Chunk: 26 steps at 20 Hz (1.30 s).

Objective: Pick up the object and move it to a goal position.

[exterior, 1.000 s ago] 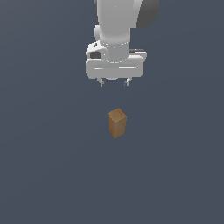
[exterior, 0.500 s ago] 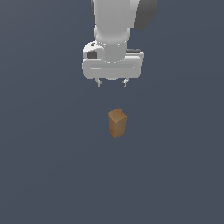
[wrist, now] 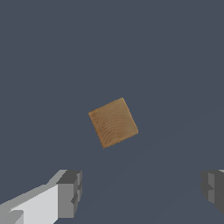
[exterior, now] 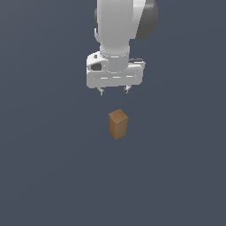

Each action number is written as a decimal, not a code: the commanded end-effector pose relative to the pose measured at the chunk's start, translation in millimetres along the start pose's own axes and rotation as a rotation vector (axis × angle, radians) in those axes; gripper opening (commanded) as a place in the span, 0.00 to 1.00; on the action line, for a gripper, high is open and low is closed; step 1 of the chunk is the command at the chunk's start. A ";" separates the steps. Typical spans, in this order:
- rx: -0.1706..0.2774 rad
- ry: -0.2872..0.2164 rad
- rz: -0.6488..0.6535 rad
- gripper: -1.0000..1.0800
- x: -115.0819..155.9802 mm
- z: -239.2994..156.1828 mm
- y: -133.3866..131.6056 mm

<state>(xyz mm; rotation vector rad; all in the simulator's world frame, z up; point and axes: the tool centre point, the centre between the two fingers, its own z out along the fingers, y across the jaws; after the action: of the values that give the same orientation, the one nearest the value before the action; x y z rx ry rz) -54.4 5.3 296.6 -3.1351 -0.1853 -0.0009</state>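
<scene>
The object, a small tall orange-brown wood-textured block (exterior: 118, 124), stands upright on the dark grey floor. My white gripper (exterior: 114, 91) hangs above and behind it, clear of it, with the jaws open and empty. In the wrist view I see the block's square top (wrist: 113, 122) from above, turned at an angle to the two grey fingertips (wrist: 69, 193), which stand wide apart and off to one side of it.
A plain dark grey floor (exterior: 48, 167) lies all around the block. No other objects show.
The gripper has come down a little. The block has not moved.
</scene>
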 end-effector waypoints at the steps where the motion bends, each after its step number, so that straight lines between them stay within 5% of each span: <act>1: -0.001 -0.001 -0.047 0.96 4.1 11.7 -1.8; 14: -0.002 -0.001 -0.341 0.96 24.0 84.8 -14.3; 26: -0.001 -0.002 -0.411 0.96 26.9 103.4 -17.9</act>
<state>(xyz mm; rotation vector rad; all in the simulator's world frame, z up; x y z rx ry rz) -29.8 26.3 193.3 -3.0321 -0.8213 0.0019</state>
